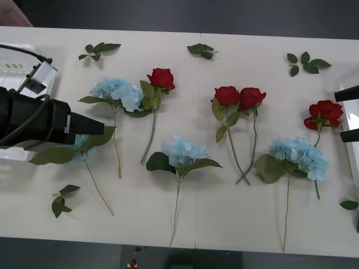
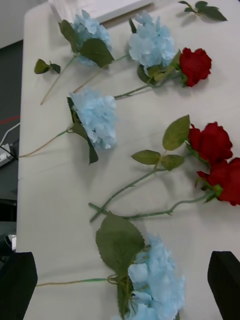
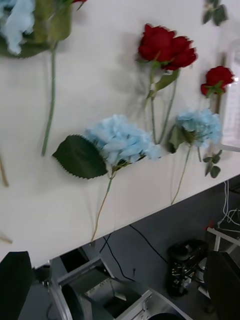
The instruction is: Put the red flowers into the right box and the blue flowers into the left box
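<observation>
Sorting not yet begun: we see all red flowers (image 1: 161, 78) and blue flowers (image 1: 182, 151) on the bench (image 1: 252, 207). The left tool (image 3: 120, 280), spread and empty, must descend on a stem.

The left arm (image 1: 39, 120) covers most of the left box (image 1: 17, 61) and the head of one of the blue flowers (image 1: 78, 147), leaving its leaves and stem visible. The right box (image 1: 353, 134) is cut off by the front view's edge. In the right wrist view the lowest blue cluster (image 2: 152, 285) runs past the frame edge.
</observation>
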`<action>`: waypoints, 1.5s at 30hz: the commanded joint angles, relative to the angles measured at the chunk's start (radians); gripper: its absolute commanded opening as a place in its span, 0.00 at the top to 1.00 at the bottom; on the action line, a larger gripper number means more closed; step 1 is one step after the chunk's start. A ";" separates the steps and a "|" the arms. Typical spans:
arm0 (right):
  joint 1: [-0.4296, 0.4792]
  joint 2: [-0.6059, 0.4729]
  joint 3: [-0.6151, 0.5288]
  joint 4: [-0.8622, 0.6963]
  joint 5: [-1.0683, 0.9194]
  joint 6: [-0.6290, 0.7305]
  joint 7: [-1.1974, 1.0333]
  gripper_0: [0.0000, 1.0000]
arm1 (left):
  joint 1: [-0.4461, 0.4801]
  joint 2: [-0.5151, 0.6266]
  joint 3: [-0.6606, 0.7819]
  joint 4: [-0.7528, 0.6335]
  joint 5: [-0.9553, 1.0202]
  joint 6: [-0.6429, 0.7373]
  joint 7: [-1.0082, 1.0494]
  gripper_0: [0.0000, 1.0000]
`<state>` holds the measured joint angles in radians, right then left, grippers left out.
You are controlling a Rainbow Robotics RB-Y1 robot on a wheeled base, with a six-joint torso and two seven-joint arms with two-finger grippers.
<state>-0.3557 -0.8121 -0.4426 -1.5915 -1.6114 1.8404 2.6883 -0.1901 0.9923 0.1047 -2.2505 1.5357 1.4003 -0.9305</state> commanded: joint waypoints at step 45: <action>-0.035 0.010 0.203 -0.018 0.828 -0.241 -1.306 0.00 | -0.100 -0.077 -0.419 0.267 -0.629 -0.037 0.282 0.00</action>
<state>-0.3562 -0.8291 -0.2379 -1.5926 -0.8141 1.6144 1.4283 -0.2530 0.9085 -0.2969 -2.0015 0.9160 1.3925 -0.6429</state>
